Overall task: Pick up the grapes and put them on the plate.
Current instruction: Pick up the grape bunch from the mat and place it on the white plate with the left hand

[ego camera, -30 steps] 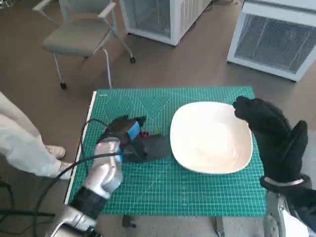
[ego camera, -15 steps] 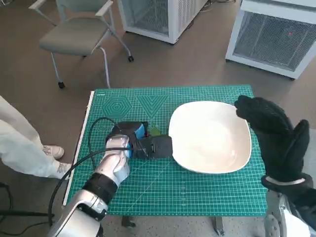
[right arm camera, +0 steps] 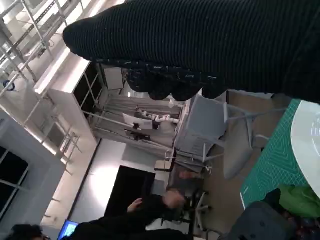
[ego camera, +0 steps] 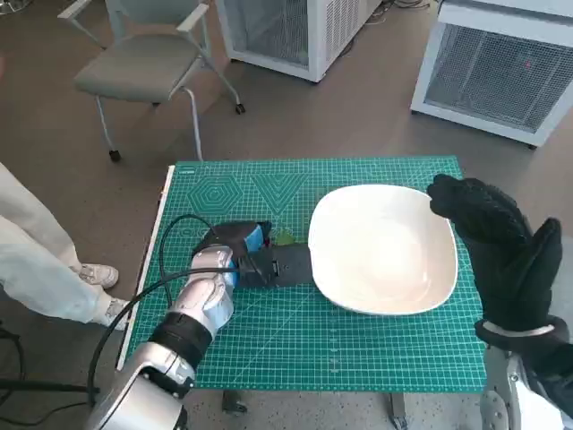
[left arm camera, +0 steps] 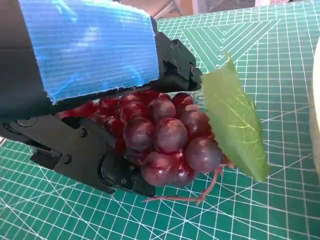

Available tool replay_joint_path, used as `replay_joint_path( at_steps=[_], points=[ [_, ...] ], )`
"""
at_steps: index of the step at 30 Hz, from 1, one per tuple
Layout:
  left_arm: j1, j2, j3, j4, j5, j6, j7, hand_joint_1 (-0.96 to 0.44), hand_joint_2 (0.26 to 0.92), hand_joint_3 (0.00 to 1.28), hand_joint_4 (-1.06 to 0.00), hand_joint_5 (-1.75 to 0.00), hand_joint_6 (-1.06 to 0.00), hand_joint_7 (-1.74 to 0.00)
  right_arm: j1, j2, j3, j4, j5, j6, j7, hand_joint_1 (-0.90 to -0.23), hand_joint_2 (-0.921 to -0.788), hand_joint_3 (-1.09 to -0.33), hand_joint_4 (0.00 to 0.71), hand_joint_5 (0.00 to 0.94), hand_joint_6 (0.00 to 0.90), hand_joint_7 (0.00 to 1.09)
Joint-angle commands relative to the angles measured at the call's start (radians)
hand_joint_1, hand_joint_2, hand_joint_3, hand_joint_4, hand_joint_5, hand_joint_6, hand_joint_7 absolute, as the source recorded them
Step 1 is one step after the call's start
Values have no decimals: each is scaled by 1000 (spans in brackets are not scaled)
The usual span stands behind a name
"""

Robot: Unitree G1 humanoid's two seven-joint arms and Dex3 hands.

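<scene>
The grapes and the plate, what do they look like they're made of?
The grapes: probably plastic, glossy dark red, with uniform highlights, a stiff pinkish stem and a cloth-like leaf. The left robot hand holds them. The plate: smooth white, faintly shiny, ceramic or melamine; the look leaves it open.

1. A lab or test room is showing here: 2 white vented equipment cabinets (ego camera: 295,31) (ego camera: 501,67) are standing on the brown floor (ego camera: 358,116).
2. A wheeled grey chair (ego camera: 143,67) is sitting nearby.
3. Metal racks (right arm camera: 30,30) and a glowing monitor (right arm camera: 67,229) are lining the background.
</scene>
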Motion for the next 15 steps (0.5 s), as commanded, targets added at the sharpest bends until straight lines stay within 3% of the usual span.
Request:
replay_joint_path(
  at_steps=[1,2,4,6,8,11,15],
  points=[
    [-24,2,-3,32,-17,-23,21,-90,814,8,-277,-52,-386,-14,16,-2,2,16,-12,0,5,-500,-921,-573,311,462,187,898],
    [-25,3,-1,38,-20,-30,28,-38,824,26,-332,-191,-396,-16,15,-2,2,17,-12,-1,5,-500,-921,-573,311,462,187,898],
    [-25,4,2,47,-26,-44,48,111,846,110,-430,-632,-417,-17,14,-3,2,18,-12,-2,6,-500,-921,-573,311,462,187,898],
    [-22,6,4,49,-29,-57,73,255,793,357,-463,-1126,-434,-15,14,-4,1,19,-12,-3,5,-500,-921,-572,311,462,187,897],
    [-13,7,2,45,-28,-67,102,324,706,629,-434,-1428,-447,-14,13,-5,1,20,-13,-3,5,-500,-921,-572,311,462,188,897],
    [2,12,-3,32,-27,-82,138,362,677,785,-379,-1642,-468,-18,12,-7,0,21,-13,-4,5,-500,-921,-572,312,462,188,896],
    [16,22,-4,14,-35,-101,150,372,690,811,-342,-1722,-501,-30,12,-9,-1,23,-10,-5,8,-500,-921,-572,312,462,189,895]
  ],
)
